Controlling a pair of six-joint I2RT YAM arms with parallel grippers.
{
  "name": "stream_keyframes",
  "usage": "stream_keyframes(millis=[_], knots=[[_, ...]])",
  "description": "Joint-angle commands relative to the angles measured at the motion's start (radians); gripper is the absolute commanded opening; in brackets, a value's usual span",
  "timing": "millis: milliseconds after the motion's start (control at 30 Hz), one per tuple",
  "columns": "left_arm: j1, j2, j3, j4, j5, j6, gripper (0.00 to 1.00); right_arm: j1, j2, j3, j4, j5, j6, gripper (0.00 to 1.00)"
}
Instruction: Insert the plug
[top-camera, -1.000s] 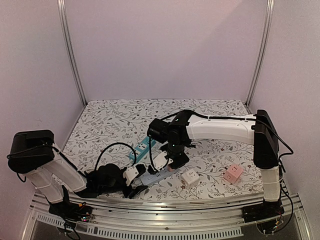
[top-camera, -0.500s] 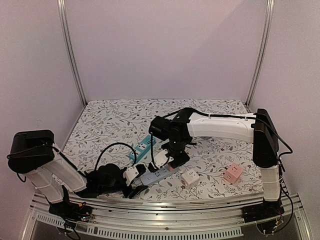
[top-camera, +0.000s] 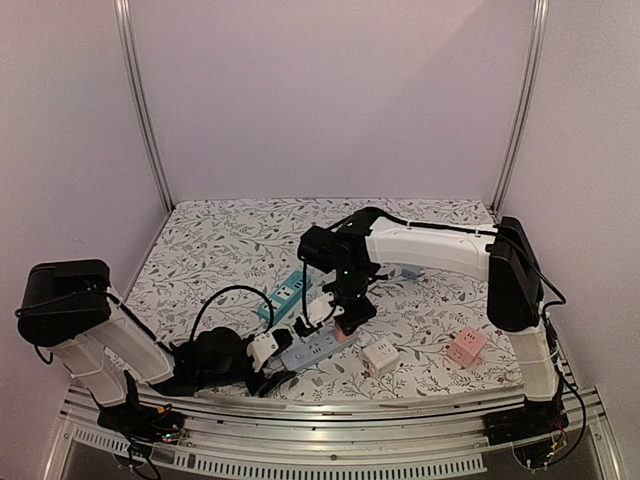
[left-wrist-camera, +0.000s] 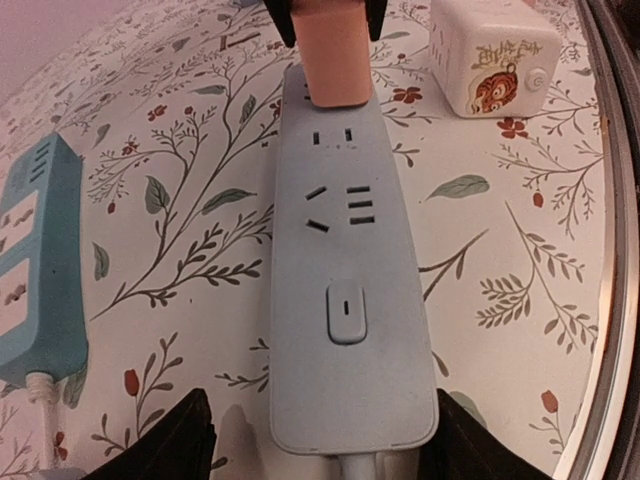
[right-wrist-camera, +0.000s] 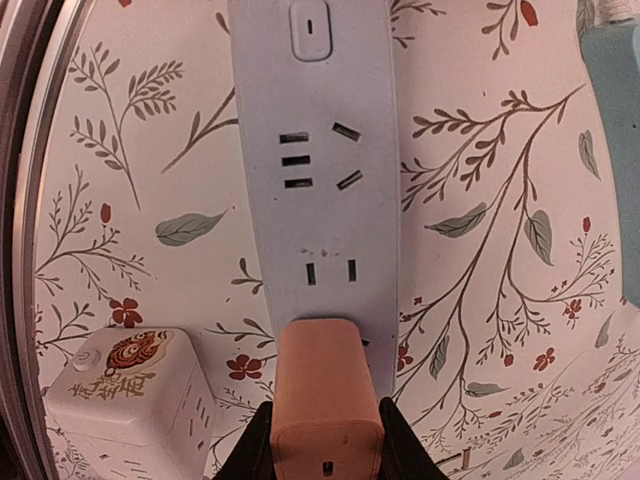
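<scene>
A grey power strip (top-camera: 312, 347) lies at the front of the table. It also shows in the left wrist view (left-wrist-camera: 345, 250) and the right wrist view (right-wrist-camera: 315, 170). My right gripper (top-camera: 340, 320) (right-wrist-camera: 325, 430) is shut on a pink-orange plug (right-wrist-camera: 327, 390) (left-wrist-camera: 330, 55). The plug stands upright on the strip's far end. Its prongs are hidden under its body. My left gripper (top-camera: 268, 358) (left-wrist-camera: 325, 440) straddles the strip's cable end. Its right finger (left-wrist-camera: 470, 445) is against the strip's edge and its left finger (left-wrist-camera: 180, 440) stands apart from it.
A white cube adapter (top-camera: 380, 357) (left-wrist-camera: 490, 55) (right-wrist-camera: 130, 400) sits just right of the strip. A pink cube adapter (top-camera: 465, 347) lies further right. A blue power strip (top-camera: 290, 293) (left-wrist-camera: 40, 270) (right-wrist-camera: 615, 150) lies left of and behind the grey one. A metal rail (top-camera: 330, 405) runs along the near edge.
My right arm has changed its pose and its wrist has edged slightly back, with the plug staying at the strip's far end. The left arm has not moved.
</scene>
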Motion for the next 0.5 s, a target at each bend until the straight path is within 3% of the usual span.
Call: stream_keyframes(millis=[0,367,467], knots=[[0.017,0.027,0.010,-0.013,0.004,0.005,0.70,-0.023,0.070,0.006,-0.047,-0.026,-0.034,0.00],[0.017,0.027,0.003,0.000,0.008,0.005,0.69,-0.033,0.147,0.008,-0.045,-0.004,-0.003,0.00],[0.017,0.023,0.005,-0.008,0.010,0.009,0.69,-0.030,0.143,-0.058,0.027,0.012,0.015,0.00]])
